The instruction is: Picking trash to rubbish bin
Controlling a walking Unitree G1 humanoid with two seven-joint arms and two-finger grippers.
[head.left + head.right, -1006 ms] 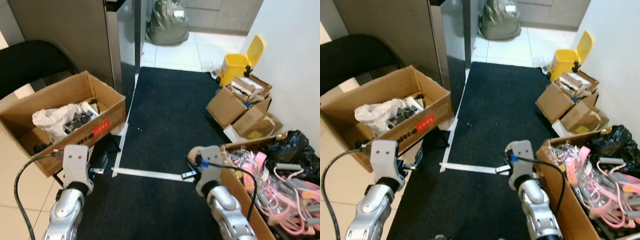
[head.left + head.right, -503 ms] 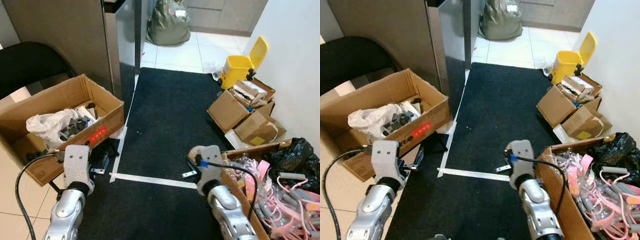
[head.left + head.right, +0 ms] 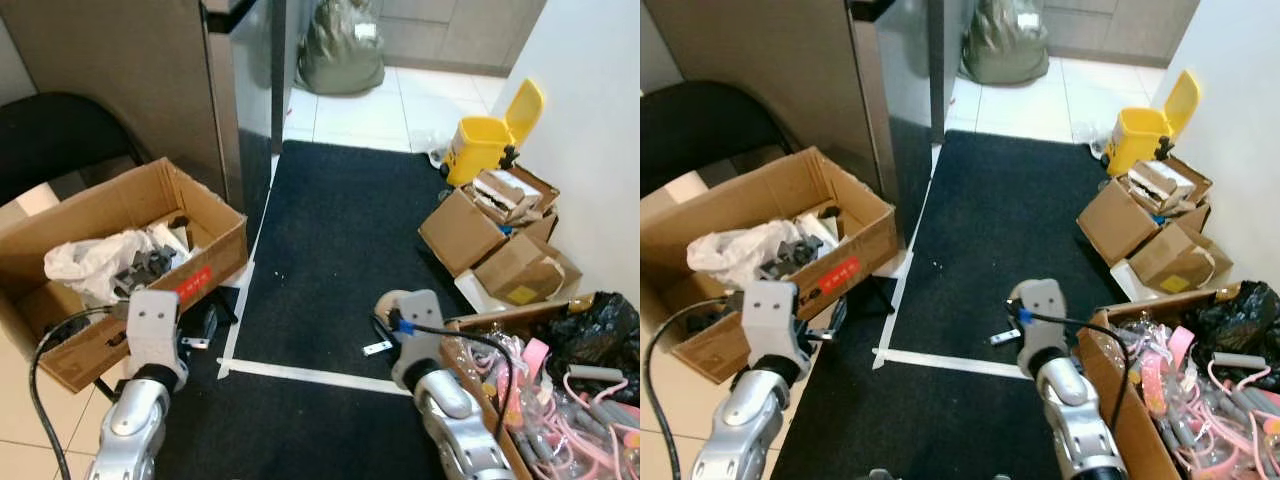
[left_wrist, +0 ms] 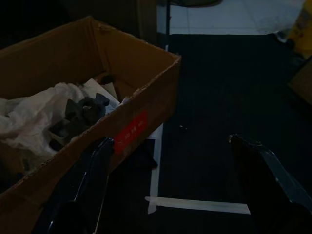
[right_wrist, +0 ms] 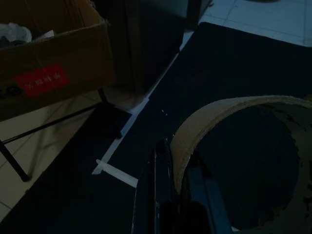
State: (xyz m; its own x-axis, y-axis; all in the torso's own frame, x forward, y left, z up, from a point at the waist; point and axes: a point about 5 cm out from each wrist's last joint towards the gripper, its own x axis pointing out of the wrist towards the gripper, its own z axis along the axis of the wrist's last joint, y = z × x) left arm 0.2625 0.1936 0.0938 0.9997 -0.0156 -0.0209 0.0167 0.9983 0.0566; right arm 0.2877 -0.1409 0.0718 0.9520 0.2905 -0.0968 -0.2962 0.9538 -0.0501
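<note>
Between the right gripper's [image 5: 176,157] fingers sits a tan cardboard ring [image 5: 233,105]. They are nearly closed on its wall, one finger inside the hoop and one outside. The grip looks the same as a second ago. The left gripper [image 4: 169,142] hangs beside it with its fingers spread wide and nothing in them.

What has changed is the view itself. The white strip [image 3: 300,372] on the mat [image 3: 340,230] has slid down to just ahead of both grippers. The big box [image 3: 205,235] has dropped back to the left of the left gripper. That is the robot walking forward, not the things moving, so I judge this the carry leg, with the drop not yet begun.

The ring stands on edge in the fingers. Being round, it has no true long axis. Its hole faces ahead along the fingers, so I look through it to the mat.

Far ahead and to the right of the right gripper, past the small boxes [image 3: 470,225], stands the yellow bin [image 3: 485,140], lid up. It is well apart, so more walking is needed.
</note>
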